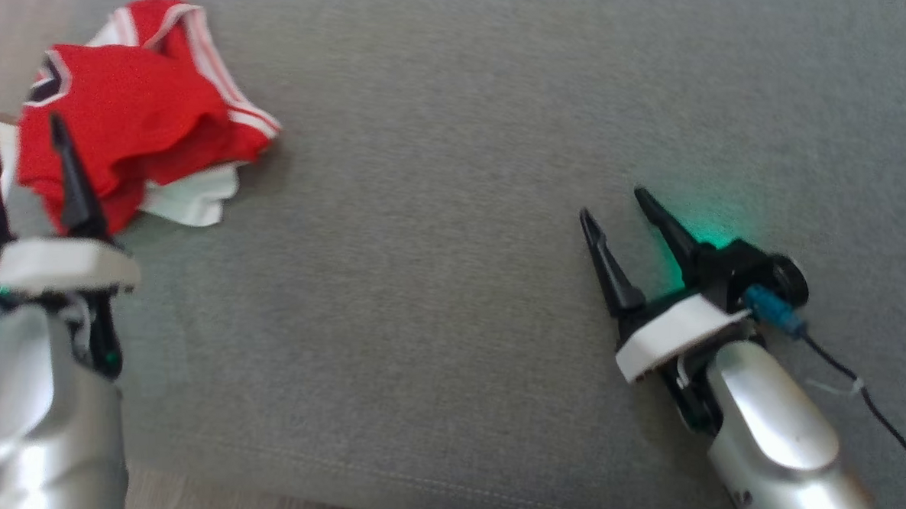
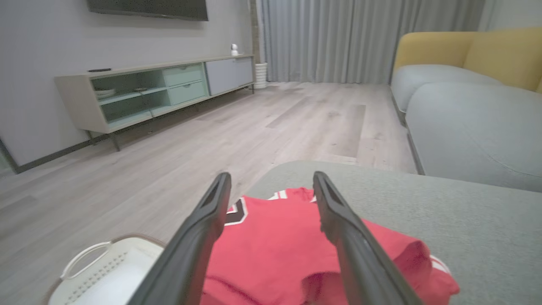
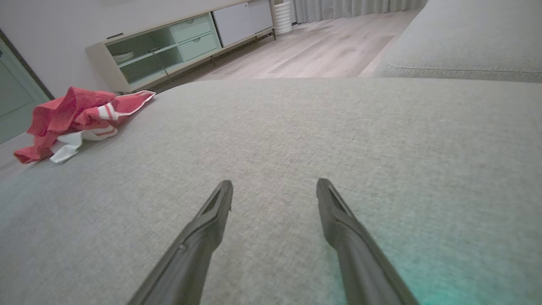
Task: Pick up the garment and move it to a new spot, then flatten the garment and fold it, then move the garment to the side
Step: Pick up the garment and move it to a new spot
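Now I hold my left gripper [image 1: 23, 132] spread above the crumpled garment [image 1: 133, 115] at the cushion's [image 1: 451, 209] far-left corner for a grab; my right gripper [image 1: 611, 202], also spread, waits mid-cushion.

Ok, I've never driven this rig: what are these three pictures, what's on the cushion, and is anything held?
One robot, two arms, three cameras. The head view looks down on a grey cushion; the left gripper sits at the lower left, the right gripper at the lower right. The other two pictures look along each gripper's own fingers. A crumpled red and white garment lies near the cushion's left end, beneath the left gripper. A white basket stands on the floor beside it. Both grippers are open and hold nothing.
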